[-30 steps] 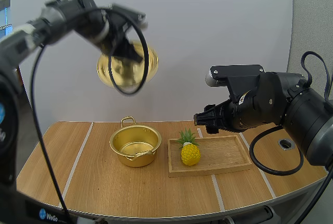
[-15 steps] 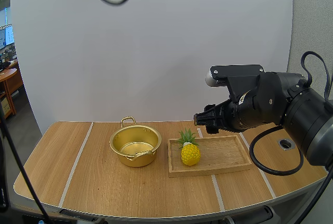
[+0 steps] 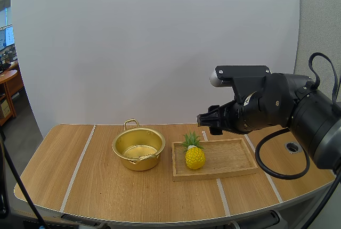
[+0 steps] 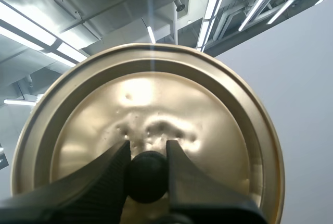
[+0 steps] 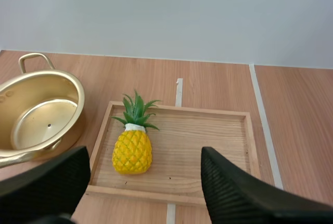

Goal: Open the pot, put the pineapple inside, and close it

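The gold pot (image 3: 138, 147) stands uncovered on the table, left of the wooden tray (image 3: 229, 160). A yellow pineapple (image 3: 194, 152) with green leaves lies at the tray's left end. My right gripper (image 3: 205, 122) hovers above the tray's far edge. In the right wrist view its fingers (image 5: 234, 193) stand wide apart over the pineapple (image 5: 133, 145), the tray (image 5: 208, 146) and the pot (image 5: 36, 117). In the left wrist view my left gripper (image 4: 148, 174) pinches the black knob (image 4: 148, 176) of the gold lid (image 4: 151, 125), held up with its top face toward the camera.
The tray's right half is bare wood. A round hole (image 3: 292, 146) sits in the table at the right. Pale tape lines (image 3: 79, 165) run across the tabletop.
My left arm with the lid has risen out of the top of the high view. The right gripper has hardly moved.
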Robot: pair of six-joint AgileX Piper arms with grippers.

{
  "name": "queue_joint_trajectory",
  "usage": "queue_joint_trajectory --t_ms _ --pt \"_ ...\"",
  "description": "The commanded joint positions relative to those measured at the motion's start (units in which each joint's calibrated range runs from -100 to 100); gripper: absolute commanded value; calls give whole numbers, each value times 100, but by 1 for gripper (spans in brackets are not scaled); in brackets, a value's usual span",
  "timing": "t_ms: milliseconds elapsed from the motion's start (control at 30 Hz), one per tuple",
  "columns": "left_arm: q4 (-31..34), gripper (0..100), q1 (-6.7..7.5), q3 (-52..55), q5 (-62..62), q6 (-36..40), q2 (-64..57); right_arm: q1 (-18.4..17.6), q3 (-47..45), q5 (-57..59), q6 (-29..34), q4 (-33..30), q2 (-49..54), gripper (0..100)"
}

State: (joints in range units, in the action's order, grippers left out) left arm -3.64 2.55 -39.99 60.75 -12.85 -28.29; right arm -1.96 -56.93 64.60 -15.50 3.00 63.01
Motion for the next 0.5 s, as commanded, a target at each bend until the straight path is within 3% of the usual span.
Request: queue_joint_trajectory --t_ms 0,467 --pt "15 0 15 -29 -315 45 -16 18 97 -125 -49 50 -360 100" --pt "15 0 15 -29 -315 45 -16 11 1267 -133 -438 641 -2698 100"
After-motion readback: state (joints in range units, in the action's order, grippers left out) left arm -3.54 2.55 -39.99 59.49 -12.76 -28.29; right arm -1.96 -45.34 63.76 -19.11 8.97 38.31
